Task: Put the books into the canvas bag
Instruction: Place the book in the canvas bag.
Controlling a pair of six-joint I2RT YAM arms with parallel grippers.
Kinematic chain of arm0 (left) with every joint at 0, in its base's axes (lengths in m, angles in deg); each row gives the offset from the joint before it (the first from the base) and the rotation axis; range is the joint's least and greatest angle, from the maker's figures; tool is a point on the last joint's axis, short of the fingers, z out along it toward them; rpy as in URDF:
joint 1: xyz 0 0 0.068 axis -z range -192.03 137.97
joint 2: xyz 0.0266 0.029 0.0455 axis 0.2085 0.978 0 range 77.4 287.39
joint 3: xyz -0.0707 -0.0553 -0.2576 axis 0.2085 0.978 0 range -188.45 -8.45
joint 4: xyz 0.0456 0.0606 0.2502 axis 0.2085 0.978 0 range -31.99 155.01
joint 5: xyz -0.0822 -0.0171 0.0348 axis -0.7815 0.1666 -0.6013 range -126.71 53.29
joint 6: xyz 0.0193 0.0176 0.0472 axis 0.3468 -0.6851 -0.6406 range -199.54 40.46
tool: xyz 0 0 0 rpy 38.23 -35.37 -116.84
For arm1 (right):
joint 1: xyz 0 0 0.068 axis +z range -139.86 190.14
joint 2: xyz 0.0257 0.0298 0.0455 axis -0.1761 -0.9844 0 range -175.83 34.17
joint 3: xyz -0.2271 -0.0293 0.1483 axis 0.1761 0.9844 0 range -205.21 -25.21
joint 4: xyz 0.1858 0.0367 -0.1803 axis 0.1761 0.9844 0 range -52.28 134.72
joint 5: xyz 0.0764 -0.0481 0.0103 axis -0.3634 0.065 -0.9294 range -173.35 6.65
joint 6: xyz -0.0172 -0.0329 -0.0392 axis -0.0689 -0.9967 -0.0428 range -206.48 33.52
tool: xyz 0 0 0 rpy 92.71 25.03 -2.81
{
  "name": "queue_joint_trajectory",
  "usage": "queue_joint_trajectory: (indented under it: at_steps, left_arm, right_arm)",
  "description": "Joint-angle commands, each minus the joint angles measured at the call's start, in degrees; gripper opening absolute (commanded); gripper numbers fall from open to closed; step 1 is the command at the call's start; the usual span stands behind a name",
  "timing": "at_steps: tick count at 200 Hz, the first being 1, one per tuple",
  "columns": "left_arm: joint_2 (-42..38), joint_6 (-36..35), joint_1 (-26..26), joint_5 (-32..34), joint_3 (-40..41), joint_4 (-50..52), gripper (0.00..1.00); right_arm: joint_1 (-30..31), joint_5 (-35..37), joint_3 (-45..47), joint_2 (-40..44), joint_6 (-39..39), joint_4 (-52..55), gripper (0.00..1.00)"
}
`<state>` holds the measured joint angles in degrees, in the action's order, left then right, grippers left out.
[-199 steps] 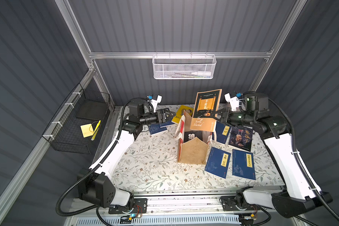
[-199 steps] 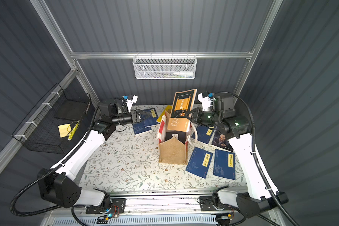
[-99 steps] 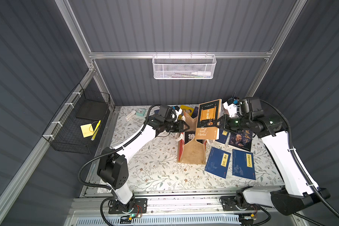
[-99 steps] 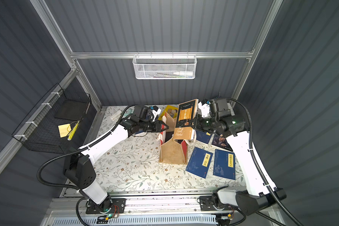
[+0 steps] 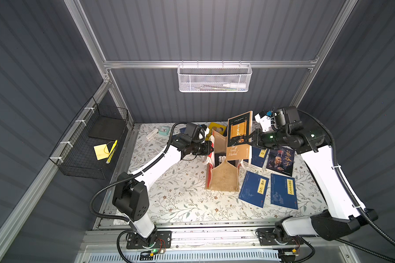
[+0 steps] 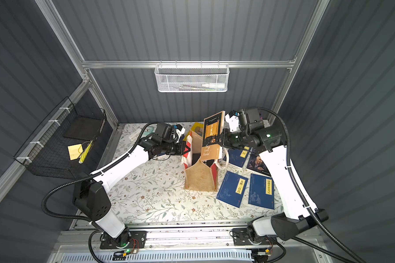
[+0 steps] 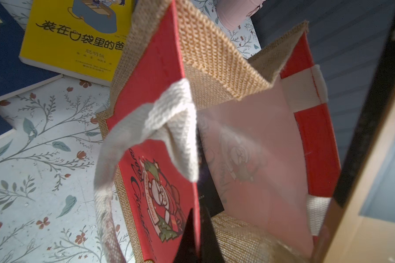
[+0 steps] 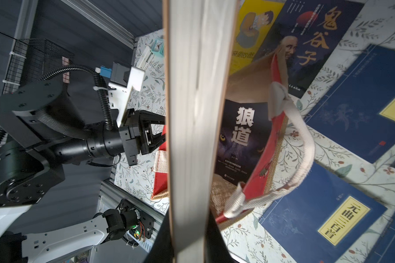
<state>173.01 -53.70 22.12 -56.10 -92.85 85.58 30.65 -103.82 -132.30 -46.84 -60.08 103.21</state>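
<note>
One brown book [image 5: 237, 132] was clamped upright by the right claw [image 5: 249, 139] over the canvas bag [image 5: 224, 180], apparently for edgewise entry, the left claw [image 5: 211, 149] pinching the bag's rim, seemingly to hold it open, remaining books [image 5: 254, 189] lying beside the bag.

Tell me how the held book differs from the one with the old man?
The held book stands upright over the canvas bag in the right pincer; the portrait book lies flat. The held book is black and tan; the portrait book is dark with orange characters. Both are closed.
</note>
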Motion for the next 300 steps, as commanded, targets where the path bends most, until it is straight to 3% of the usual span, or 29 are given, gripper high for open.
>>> queue_joint_trajectory:
  at_steps: [1, 63, 113, 177, 224, 300]
  left_arm:
    - [-3.75, -0.95, 0.04, 1.97, -2.09, 1.37, 0.0]
    - [-5.86, 0.21, -0.04, 2.39, -0.68, 2.05, 0.0]
    - [-8.1, 1.81, -0.05, 6.32, -0.08, 4.74, 0.0]
    - [-10.37, 3.32, -0.23, 9.56, 0.97, 7.06, 0.0]
    - [-12.73, 5.27, -0.25, 9.6, 5.45, 6.29, 0.0]
    - [-15.39, 6.91, -3.24, 5.26, 9.14, 7.67, 0.0]
  right_arm:
    - [0.96, 1.06, -3.64, -1.22, -1.29, 1.59, 0.0]
    - [9.97, 5.32, -3.72, -6.92, -2.18, 2.16, 0.0]
    - [11.47, -0.55, -0.11, -8.39, -4.05, 4.28, 0.0]
    - [16.25, 0.52, -2.39, -15.38, -5.42, 11.61, 0.0]
    - [19.77, 1.07, -3.03, -20.93, 0.29, 3.79, 0.0]
    - [23.77, -4.51, -0.41, -29.63, 5.08, -8.63, 0.0]
